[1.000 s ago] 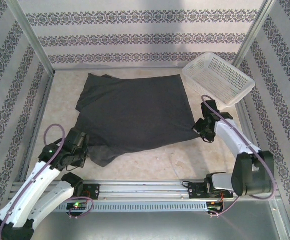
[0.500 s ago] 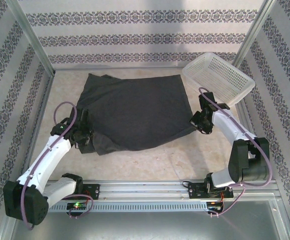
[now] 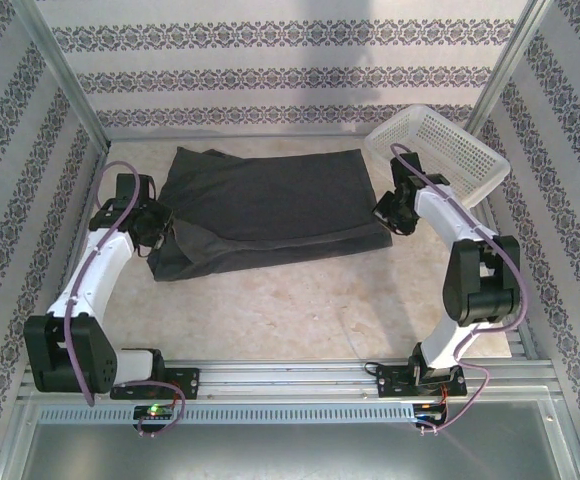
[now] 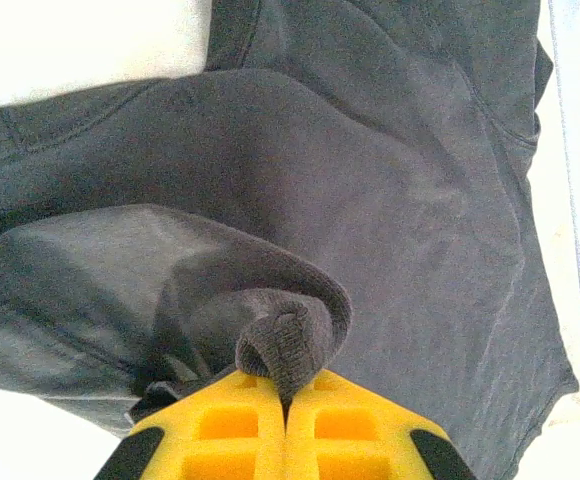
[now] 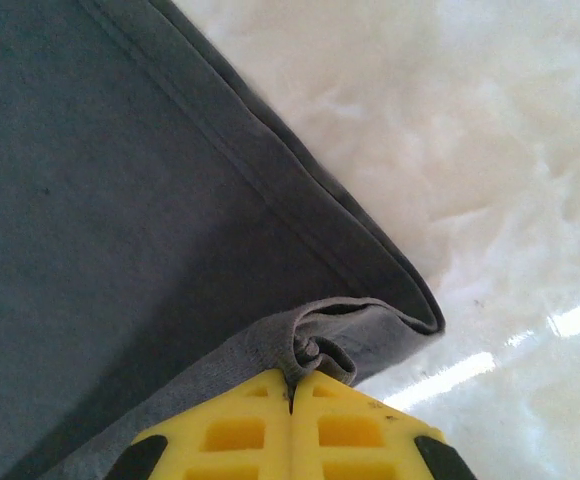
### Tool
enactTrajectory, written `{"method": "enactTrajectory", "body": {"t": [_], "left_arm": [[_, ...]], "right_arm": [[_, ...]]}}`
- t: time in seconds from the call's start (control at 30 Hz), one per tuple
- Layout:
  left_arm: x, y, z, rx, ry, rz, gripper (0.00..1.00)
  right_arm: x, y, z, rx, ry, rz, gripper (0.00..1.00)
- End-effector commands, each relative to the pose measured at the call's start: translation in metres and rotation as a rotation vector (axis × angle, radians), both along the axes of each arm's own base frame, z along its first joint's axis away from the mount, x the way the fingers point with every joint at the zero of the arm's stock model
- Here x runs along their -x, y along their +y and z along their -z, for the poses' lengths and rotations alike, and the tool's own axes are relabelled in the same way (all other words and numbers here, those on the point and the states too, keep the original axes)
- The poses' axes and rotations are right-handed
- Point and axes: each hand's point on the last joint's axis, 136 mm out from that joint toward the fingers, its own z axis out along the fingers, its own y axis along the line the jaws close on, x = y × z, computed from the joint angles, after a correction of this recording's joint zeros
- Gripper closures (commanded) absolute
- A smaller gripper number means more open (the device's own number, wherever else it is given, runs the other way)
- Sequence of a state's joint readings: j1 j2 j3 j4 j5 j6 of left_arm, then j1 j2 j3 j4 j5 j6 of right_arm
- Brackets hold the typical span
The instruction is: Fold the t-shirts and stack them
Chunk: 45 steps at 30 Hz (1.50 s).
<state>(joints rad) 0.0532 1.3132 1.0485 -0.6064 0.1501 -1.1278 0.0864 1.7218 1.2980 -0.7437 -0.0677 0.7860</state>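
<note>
We judged first fold in hand: dark charcoal-grey plain soft cloth t-shirt (image 3: 270,205) lay partly doubled on far part of pale marbled table (image 3: 300,310), near white plastic mesh basket (image 3: 440,150). Left jaws closed tight, pinching rolled bunch of cloth. Right jaws closed tight on stitched hem corner. Cloth matte, limp, creased; table glossy. Next, we reckoned: lay both corners level across shirt's middle, release together.
</note>
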Motion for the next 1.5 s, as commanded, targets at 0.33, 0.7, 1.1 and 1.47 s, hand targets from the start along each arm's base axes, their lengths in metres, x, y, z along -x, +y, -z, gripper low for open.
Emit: {"method": "enactTrajectory", "body": {"t": [0.33, 0.7, 1.1, 1.47], "left_arm": [[-0.047, 0.016, 0.005, -0.041, -0.043, 0.077, 1.0], [-0.078, 0.023, 0.029, -0.02, -0.035, 0.126, 0.98], [0.006, 0.032, 0.041, -0.186, 0.138, 0.203, 0.43], [0.077, 0.03, 0.114, 0.05, 0.289, 0.0, 0.59]], "right_arm": [[-0.033, -0.008, 0.018, 0.018, 0.04, 0.039, 1.0], [-0.053, -0.009, 0.029, -0.003, 0.07, 0.054, 0.88], [-0.003, -0.014, 0.003, -0.013, 0.01, 0.034, 0.56], [0.027, 0.003, 0.053, -0.137, 0.055, 0.027, 0.55]]}}
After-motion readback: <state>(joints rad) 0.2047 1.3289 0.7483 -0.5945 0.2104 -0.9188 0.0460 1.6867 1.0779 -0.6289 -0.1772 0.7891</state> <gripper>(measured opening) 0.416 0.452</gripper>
